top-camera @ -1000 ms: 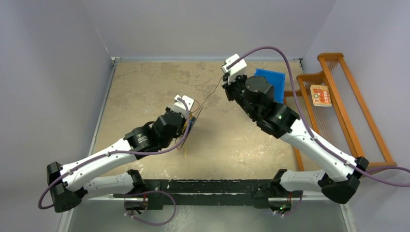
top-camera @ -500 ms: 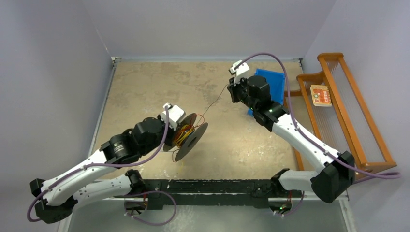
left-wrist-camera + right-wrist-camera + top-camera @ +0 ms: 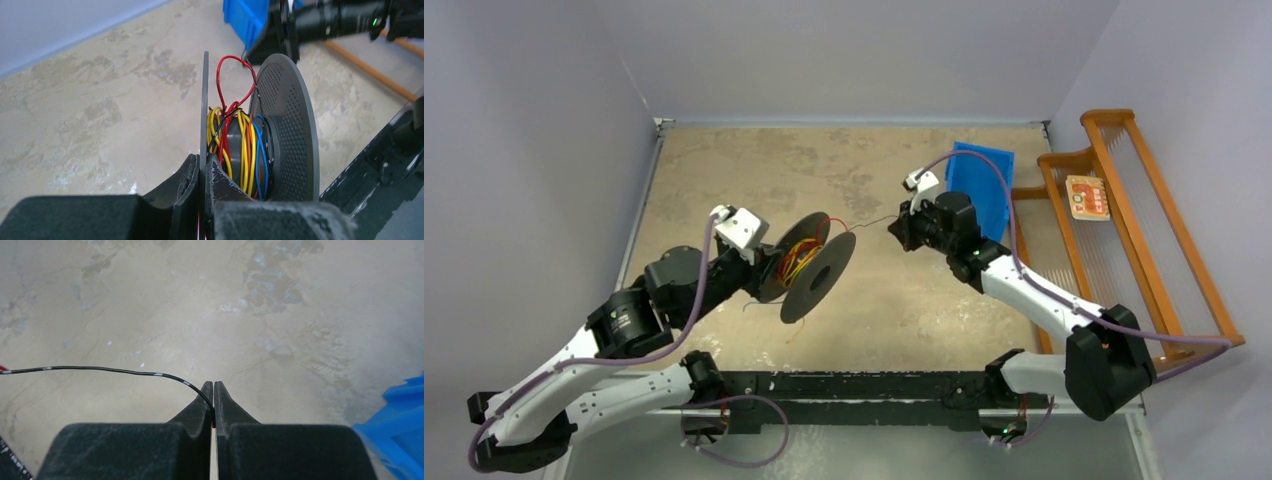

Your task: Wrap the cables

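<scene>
The left gripper (image 3: 204, 162) is clamped on the near disc of a black spool (image 3: 819, 265), its two fingers pressed flat against either side of the disc's edge. It holds the spool on its side above the middle of the counter (image 3: 724, 180), so that both discs stand upright and the hub lies level.

The cables (image 3: 243, 150) are wound around that hub, between the two discs: yellow, red, orange and blue turns lie side by side, with thin black turns crossing over them. A red loop (image 3: 218, 82) stands up out of the winding and rises above the rims of the discs.

One black strand (image 3: 100, 369) leaves the spool and runs through the air across the gap to the right gripper (image 3: 213, 387). That gripper is closed tight on the strand, which ends pinched between its fingertips. The strand sags slightly along the way and carries small pale marks.

The right gripper hangs over bare counter, just beside a blue bin (image 3: 984, 180) at the far right. A wooden rack (image 3: 1124, 210) stands past the counter's right edge, with a small orange card (image 3: 1087, 197) lying on it.
</scene>
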`<state>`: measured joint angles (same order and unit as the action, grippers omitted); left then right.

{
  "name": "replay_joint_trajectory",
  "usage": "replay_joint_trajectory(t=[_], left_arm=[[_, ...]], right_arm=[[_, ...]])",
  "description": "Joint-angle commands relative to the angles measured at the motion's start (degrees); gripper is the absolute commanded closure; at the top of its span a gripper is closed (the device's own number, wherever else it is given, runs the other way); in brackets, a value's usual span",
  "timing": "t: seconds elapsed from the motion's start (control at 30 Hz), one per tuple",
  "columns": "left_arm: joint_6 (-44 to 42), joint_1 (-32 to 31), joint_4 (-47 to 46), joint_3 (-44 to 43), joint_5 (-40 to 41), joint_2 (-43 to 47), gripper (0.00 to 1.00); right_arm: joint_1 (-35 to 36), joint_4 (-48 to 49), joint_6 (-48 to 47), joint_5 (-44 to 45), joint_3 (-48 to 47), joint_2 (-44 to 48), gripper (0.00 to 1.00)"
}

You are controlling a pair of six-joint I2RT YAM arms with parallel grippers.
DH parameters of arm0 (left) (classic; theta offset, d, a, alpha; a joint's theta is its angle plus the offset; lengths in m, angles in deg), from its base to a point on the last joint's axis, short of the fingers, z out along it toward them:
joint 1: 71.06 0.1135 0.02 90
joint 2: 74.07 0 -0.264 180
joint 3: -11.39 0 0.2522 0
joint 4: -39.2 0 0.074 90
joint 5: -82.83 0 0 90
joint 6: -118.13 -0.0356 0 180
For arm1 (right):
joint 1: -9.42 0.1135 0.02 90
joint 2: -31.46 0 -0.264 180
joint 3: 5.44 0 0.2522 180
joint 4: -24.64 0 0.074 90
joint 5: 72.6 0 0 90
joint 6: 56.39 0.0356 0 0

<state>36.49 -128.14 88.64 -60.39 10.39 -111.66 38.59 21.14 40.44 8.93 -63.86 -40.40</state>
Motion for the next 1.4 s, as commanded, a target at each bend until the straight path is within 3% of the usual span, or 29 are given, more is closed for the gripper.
replay_joint_trajectory(t=[0.0, 0.33, 0.57, 0.97, 1.37], left_arm=[[4.0, -0.2, -13.5, -3.9, 3.2, 2.1, 1.00], [9.5, -0.2, -21.4, -4.7, 3.9, 2.1, 1.00], [15.0, -0.2, -26.4, -2.9, 13.6, 0.9, 1.00], [22.4, -0.2, -31.1, -2.1, 29.6, -3.9, 1.00], [28.6, -0.2, -30.8, -2.6, 44.8, -8.7, 1.00]], right_arm=[[-0.3, 8.4, 3.5, -6.7, 4.4, 0.8, 1.00], [-0.3, 19.8, 6.4, -10.6, 14.6, -1.7, 1.00], [1.2, 28.6, 10.8, -14.5, 19.1, -5.2, 1.00], [15.5, 32.0, 15.6, -5.1, 18.1, -5.8, 1.00], [29.6, 26.5, 16.9, 5.8, 9.8, -8.5, 1.00]])
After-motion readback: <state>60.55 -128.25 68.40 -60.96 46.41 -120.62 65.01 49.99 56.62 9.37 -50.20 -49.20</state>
